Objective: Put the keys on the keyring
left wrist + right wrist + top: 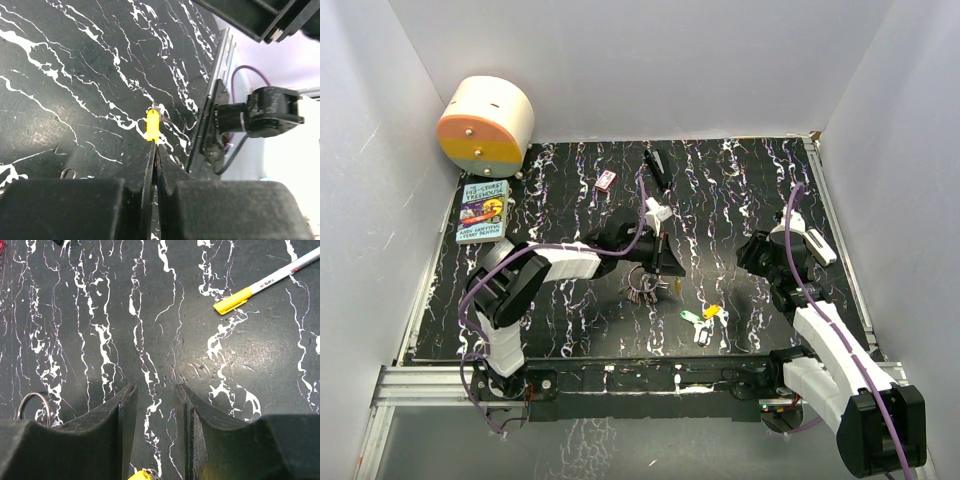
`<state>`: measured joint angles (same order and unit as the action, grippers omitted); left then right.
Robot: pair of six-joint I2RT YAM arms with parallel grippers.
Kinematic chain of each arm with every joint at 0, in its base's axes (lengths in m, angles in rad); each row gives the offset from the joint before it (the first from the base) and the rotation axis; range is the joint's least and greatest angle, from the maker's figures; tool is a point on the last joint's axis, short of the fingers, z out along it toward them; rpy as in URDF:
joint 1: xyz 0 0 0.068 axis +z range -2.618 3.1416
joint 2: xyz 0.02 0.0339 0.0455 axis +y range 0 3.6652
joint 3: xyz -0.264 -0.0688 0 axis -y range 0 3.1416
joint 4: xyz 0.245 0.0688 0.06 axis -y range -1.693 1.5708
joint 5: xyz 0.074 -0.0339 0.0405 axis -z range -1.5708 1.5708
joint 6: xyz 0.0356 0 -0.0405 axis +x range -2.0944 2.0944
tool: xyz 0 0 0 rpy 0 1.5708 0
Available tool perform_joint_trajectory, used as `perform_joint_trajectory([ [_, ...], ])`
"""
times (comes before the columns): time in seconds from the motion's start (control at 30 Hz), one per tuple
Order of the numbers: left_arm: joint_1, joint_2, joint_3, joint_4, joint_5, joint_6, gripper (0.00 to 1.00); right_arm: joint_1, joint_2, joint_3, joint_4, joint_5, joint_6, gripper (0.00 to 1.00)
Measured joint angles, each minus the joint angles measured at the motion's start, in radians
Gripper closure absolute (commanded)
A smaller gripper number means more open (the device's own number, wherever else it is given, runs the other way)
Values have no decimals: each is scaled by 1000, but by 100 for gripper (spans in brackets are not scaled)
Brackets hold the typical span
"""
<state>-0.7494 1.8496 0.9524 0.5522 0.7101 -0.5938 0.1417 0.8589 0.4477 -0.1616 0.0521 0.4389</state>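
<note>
Over to the left gripper (152, 144) first: squeezed down to a hairline slit, with a yellow key (151, 125) standing right at the tips, seemingly pinched by its lower end. Hard to judge from the wrist view how firm that hold is.

From above, hangs just over the keyring (645, 285), a silver loop with its dull grey bunch lying on the black marbled table (740, 190) directly beneath the fingers and a touch toward the bases.

Now the right gripper (155, 387): partly open, nothing between the fingers (120, 405), only bare table in the gap. Hovers well apart from the left gripper, out to its right.

Loose keys (703, 320) in a small cluster between the two grippers, down on the base side of both, nearer the left one's tips than the right one's; green, orange-yellow and white heads, close together.

Ahead and to the right of the right gripper, in its own wrist view, a white pen (267, 282) with a yellow cap, lying slantwise on the table, well clear of the fingers.

Far beyond the left gripper, toward the back wall: a small red-and-white box (606, 180) and a black stick (655, 162).
</note>
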Motion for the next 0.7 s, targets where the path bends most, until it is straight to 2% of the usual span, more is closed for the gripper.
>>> perform_joint_trajectory([
  [0.27,55,21,22,-38,83,-187,100,0,13,9,1,-35,-5,60],
  [0.43,105,39,34,-74,120,-293,100,0,29,9,14,-124,-45,59],
  [0.53,168,39,58,-108,128,-335,100,0,52,10,32,-204,-72,58],
  [0.7,307,6,121,-187,121,-357,100,27,141,49,56,-317,-106,50],
])
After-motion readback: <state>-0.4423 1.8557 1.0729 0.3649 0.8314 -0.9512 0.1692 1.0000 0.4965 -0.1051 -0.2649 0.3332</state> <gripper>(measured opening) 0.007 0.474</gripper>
